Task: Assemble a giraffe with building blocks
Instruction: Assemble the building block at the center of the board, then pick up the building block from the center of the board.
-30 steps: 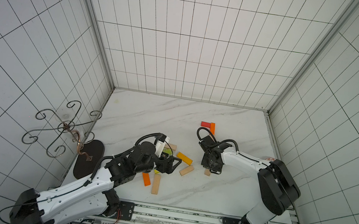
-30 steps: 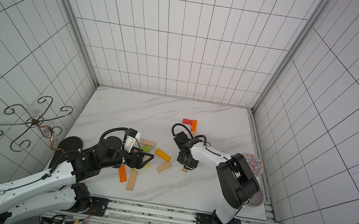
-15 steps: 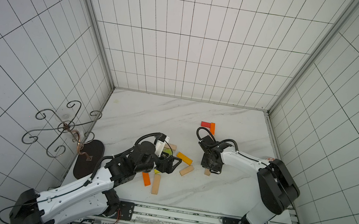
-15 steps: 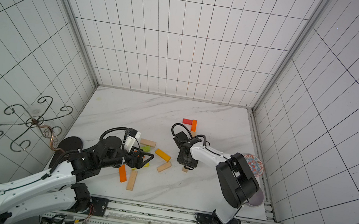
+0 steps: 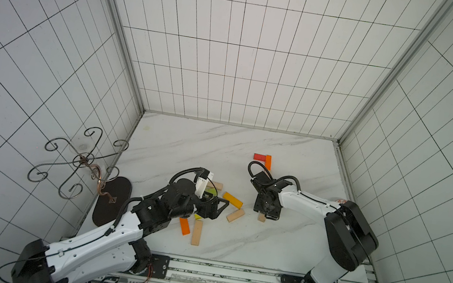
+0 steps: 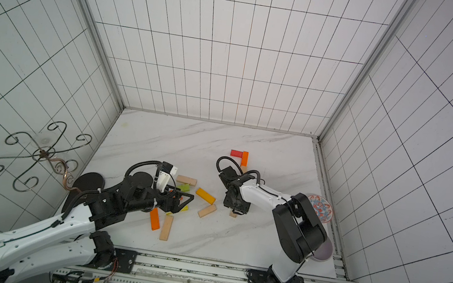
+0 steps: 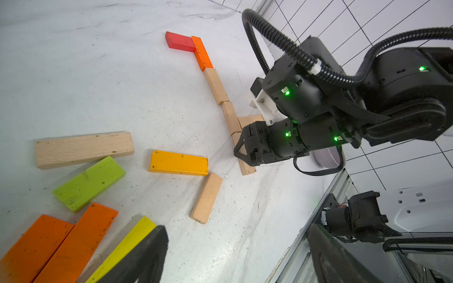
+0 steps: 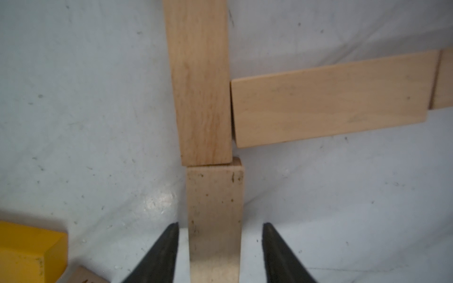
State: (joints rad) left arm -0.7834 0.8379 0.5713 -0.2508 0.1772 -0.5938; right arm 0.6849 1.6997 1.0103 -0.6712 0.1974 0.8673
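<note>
The right gripper (image 8: 220, 224) is released, its black jaws clear on either side of a pale rectangular wooden block (image 8: 215, 193). That block lies flat on the white marble tabletop (image 8: 85, 122), its end butting against another plain wooden block (image 8: 199, 85). The left gripper (image 7: 236, 230) gapes wide, empty, near a loose amber-yellow wooden block (image 7: 179, 163).

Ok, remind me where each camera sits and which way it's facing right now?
Both top views: overhead, looking down on the marble table; the left arm and right arm both show.
Left wrist: on the left arm, looking across the table at the block row and the right arm; its own open left gripper shows.
Right wrist: on the right arm, looking down at a plain wood block between the fingers of the open right gripper.
Shared: that block shows in every view.
</note>
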